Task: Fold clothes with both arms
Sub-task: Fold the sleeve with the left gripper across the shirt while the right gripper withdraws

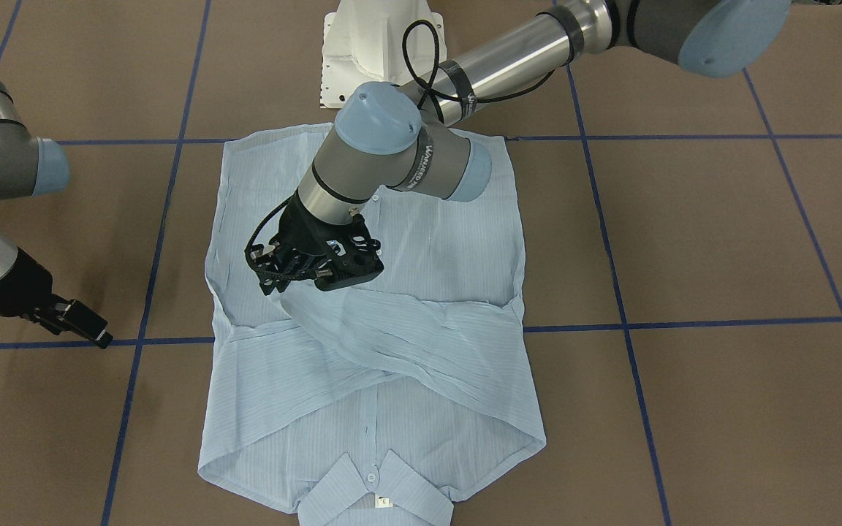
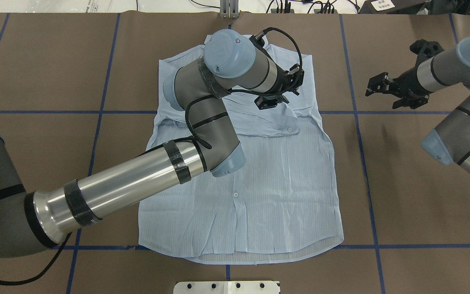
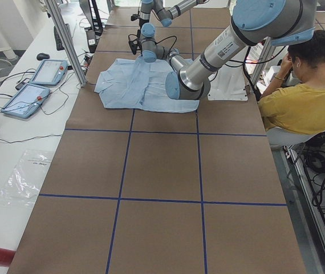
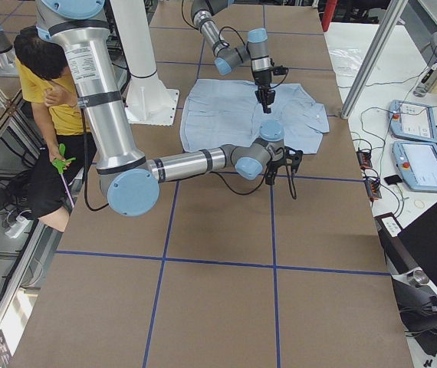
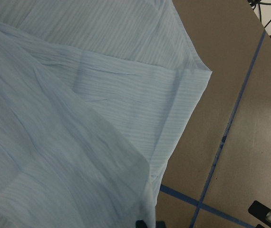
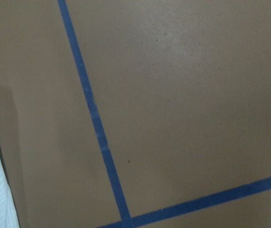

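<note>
- Plainly soft and light, the thin pale-blue striped collared shirt (image 1: 421, 409) lies button-side up on the brown, blue-taped worktop (image 1: 721, 241). It will sag and wrinkle, so cuffs and hems suit pinching.
- The black left gripper (image 1: 304, 274) hangs over its chest, seemingly closed on one crossed sleeve (image 1: 362, 329).
- The black right gripper (image 2: 375, 86), jaws apart and empty, hovers well beside the shirt.

Shirt (image 2: 284, 183) flat on brown table (image 2: 422, 196)
</note>
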Action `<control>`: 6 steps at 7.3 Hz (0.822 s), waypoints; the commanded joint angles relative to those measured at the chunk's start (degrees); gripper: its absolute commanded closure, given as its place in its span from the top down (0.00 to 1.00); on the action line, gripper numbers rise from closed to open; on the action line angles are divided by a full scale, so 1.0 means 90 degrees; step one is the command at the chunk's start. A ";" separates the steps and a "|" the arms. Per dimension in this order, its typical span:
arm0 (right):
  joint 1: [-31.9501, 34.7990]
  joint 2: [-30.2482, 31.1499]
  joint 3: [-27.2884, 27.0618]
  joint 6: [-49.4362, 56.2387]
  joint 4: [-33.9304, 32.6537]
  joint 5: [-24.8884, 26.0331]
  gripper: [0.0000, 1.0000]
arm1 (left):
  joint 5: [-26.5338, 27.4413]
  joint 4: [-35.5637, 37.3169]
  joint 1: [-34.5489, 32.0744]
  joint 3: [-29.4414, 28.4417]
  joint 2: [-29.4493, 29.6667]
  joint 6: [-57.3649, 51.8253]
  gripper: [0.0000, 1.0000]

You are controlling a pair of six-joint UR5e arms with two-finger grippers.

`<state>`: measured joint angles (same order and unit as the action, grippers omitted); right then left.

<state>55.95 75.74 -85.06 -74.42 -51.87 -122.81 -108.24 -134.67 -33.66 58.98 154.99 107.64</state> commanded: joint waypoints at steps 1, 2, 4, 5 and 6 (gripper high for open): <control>-0.0676 0.0372 -0.0770 -0.0691 0.0002 0.0167 1.00 | -0.0024 0.0109 0.0009 0.0446 -0.0053 0.0051 0.88; -0.1230 0.0750 -0.1373 -0.1006 0.0002 0.0565 1.00 | -0.0034 0.0090 0.0009 0.1193 -0.0788 0.0003 0.88; -0.2529 0.1241 -0.2390 -0.2204 -0.0085 0.1804 0.99 | -0.0326 0.0129 -0.0116 0.2767 -0.2225 -0.0288 0.86; -0.3076 0.1388 -0.2733 -0.2626 -0.0144 0.2186 0.99 | -0.0317 0.0149 -0.0243 0.2966 -0.2531 -0.0706 0.85; -0.3391 0.1437 -0.3210 -0.2910 -0.0589 0.2364 0.98 | -0.0308 0.0149 -0.0419 0.3046 -0.2669 -0.0768 0.85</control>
<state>30.16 87.61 -108.93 -96.47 -53.84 -104.70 -110.93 -133.42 -35.72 84.26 133.78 102.63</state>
